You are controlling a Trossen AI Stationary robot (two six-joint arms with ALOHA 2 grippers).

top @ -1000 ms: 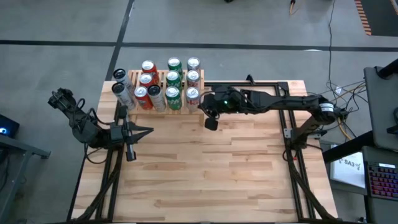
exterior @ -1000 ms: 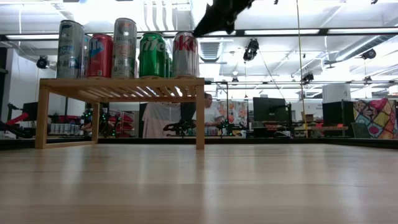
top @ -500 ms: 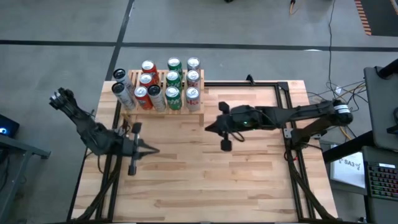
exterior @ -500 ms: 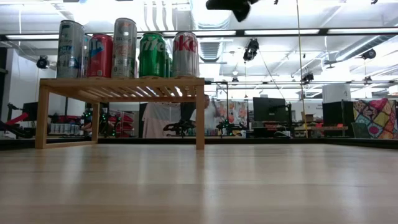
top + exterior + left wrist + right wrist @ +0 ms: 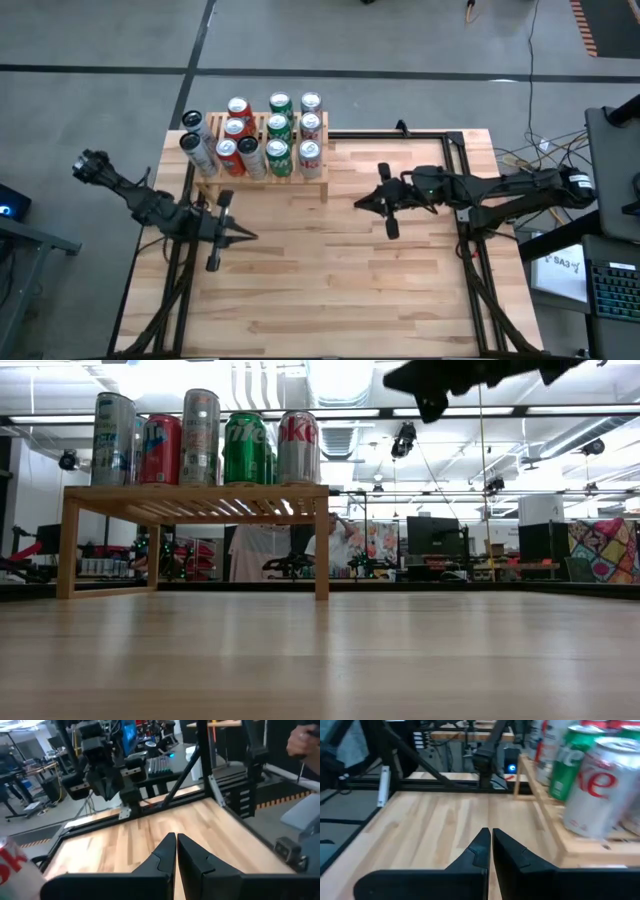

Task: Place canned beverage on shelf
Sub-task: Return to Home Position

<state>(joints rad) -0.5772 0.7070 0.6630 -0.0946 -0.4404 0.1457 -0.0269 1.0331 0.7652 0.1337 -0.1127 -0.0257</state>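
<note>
The shelf (image 5: pixel 262 160), a low light-wood rack, stands at the table's far left and also shows in the low view (image 5: pixel 195 500). Several cans (image 5: pixel 270 135) stand upright on its slats: red, green and silver ones (image 5: pixel 245 448). My left gripper (image 5: pixel 248 238) hangs shut over the table's left side, in front of the shelf, holding nothing (image 5: pixel 176 842). My right gripper (image 5: pixel 358 204) hangs shut to the right of the shelf, pointing left past its front, with nothing between its fingers (image 5: pixel 491 837). A silver can (image 5: pixel 600 785) and a green can (image 5: pixel 572 762) show close by in the right wrist view.
Black frame rails (image 5: pixel 460 200) run along the table's right side and a second set (image 5: pixel 185 250) along its left side. Bare wood (image 5: pixel 330 280) spreads across the middle and near part. Beyond the table, a person's hand (image 5: pixel 302 740) shows in the left wrist view.
My right gripper has drawn back from the shelf's right end toward the table's right edge, sinking and tipping up to nearly level, still shut. My left gripper has swung a little toward the near edge and sunk, still shut. The cans have stayed in place.
</note>
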